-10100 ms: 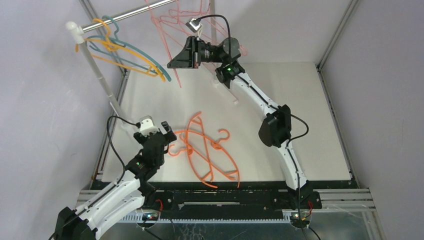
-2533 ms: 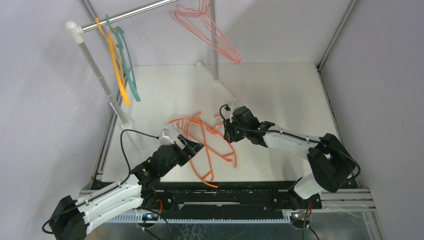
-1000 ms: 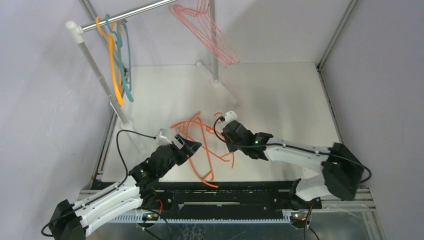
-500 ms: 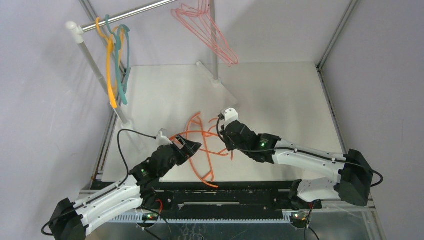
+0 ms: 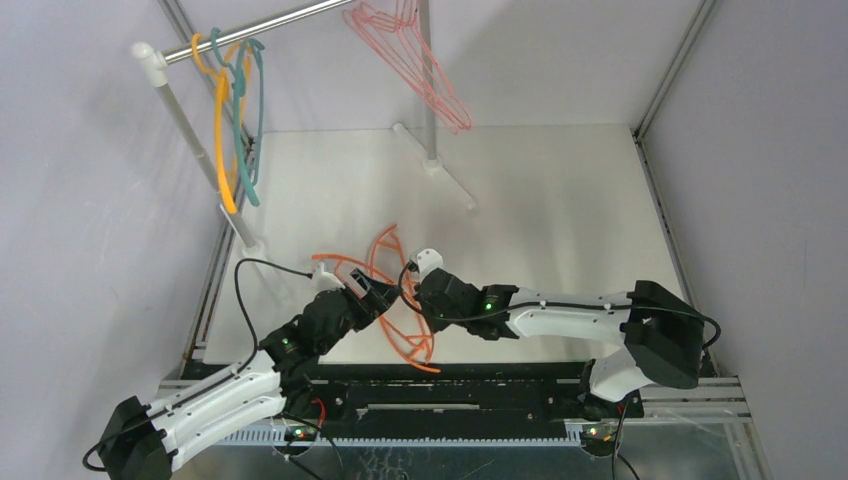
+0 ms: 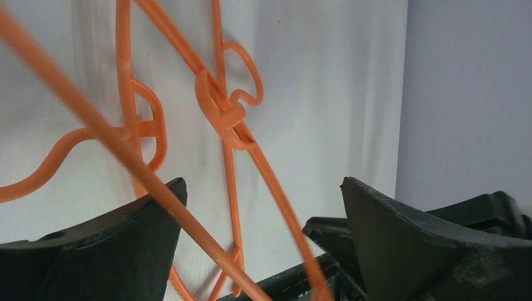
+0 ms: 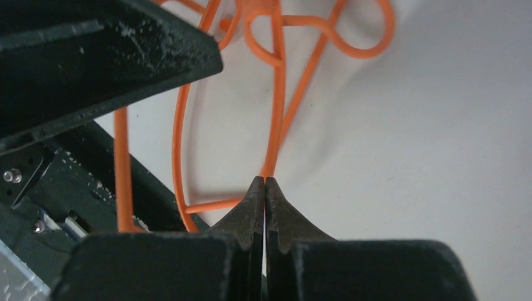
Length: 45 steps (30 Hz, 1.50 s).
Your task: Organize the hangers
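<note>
A tangle of orange hangers (image 5: 372, 262) lies on the white table near its front. My right gripper (image 5: 413, 292) is shut on a thin bar of one orange hanger (image 7: 276, 113), which runs straight up from the gripper (image 7: 264, 182). My left gripper (image 5: 378, 293) stands open just to its left. In the left wrist view, two orange bars (image 6: 226, 122) cross the gap of the left gripper (image 6: 263, 183), and one runs close past the left finger. A yellow-orange hanger (image 5: 220, 150), a teal one (image 5: 251, 140) and pink ones (image 5: 412, 55) hang on the rail.
The silver rail (image 5: 265, 22) spans the back left on white posts (image 5: 195, 150), with a second post and foot (image 5: 432, 160) at the back middle. The left finger (image 7: 106, 63) fills the right wrist view's upper left. The table's black front edge (image 5: 470, 370) lies close below the hangers.
My right gripper has pulled its orange hanger left and nearer, up to the left gripper. The tangle shifted with it. The hangers on the rail are swinging.
</note>
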Available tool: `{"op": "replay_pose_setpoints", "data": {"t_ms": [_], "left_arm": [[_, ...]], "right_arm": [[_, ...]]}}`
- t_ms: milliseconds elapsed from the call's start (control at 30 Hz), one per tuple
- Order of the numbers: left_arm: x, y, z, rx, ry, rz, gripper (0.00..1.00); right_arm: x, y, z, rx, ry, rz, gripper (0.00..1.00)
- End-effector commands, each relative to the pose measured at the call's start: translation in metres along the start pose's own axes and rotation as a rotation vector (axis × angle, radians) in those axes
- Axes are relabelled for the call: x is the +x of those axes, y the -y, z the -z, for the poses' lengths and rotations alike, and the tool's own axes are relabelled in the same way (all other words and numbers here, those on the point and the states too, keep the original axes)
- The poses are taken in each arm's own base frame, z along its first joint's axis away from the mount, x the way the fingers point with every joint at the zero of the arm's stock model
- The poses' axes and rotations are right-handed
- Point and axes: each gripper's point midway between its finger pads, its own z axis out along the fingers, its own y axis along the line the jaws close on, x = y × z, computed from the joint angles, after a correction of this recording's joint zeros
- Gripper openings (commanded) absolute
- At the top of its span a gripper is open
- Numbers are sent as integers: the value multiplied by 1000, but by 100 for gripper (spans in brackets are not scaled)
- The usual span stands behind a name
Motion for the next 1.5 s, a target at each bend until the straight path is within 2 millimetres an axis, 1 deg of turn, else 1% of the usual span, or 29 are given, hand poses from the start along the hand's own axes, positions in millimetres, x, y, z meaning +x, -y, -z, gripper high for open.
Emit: {"op": "replay_pose_setpoints", "data": {"t_ms": [0,100,133,167,200,233,267,300,333,433,500,600,667,767,800,867,900,933,967,1000,1133,1200,1300,1367,1467], "left_arm": [[-10,21,2,53,31,-6,98],[-9,20,1,51,26,-8,98],[-8,21,1,59,21,-12,95],[-6,25,0,83,16,-24,89],[-5,28,0,106,10,-27,77],[-3,31,-1,125,6,-27,54],[-2,29,-3,123,4,-23,23],[-1,25,-4,105,3,-17,4],[0,22,-6,88,4,-18,1],[2,14,-11,57,2,-36,0],[2,15,-12,71,6,-43,0],[-4,17,-11,89,38,-64,0],[-11,19,-9,95,72,-79,0],[-24,33,-3,134,123,-86,0],[-29,37,-1,145,137,-91,0],[-39,51,5,167,165,-107,0],[-44,58,8,181,179,-109,0],[-48,65,10,197,191,-111,0],[-52,73,12,212,201,-116,0],[-55,80,14,226,208,-123,0],[-63,105,20,290,219,-136,0],[-63,116,24,335,214,-132,0],[-63,128,29,382,202,-132,0],[-63,133,31,400,201,-135,0],[-63,139,34,442,207,-132,0]], "right_arm": [[-16,-24,0,-79,66,-61,0],[-26,-26,5,-92,97,-61,0],[-30,-27,7,-96,106,-59,0],[-32,-27,9,-101,111,-57,0],[-35,-28,10,-109,117,-57,0],[-39,-29,12,-117,126,-56,0],[-41,-29,14,-123,132,-53,0],[-44,-29,15,-128,138,-54,0],[-46,-29,16,-130,142,-56,0],[-48,-26,19,-126,148,-61,0],[-48,-23,22,-111,151,-60,0],[-45,-8,29,-57,159,-77,0],[-38,3,34,-38,160,-111,0],[-18,17,36,-40,140,-160,0],[-11,20,37,-42,134,-175,4],[0,21,40,-64,132,-196,18],[3,22,41,-75,134,-211,26],[7,23,42,-84,133,-232,38],[7,22,44,-104,140,-241,45],[5,19,47,-128,153,-248,50],[-14,11,57,-237,230,-280,58],[-26,9,63,-313,274,-312,60],[-41,10,70,-407,344,-349,61],[-51,5,76,-480,379,-345,61],[-57,1,77,-533,395,-337,61]]}}
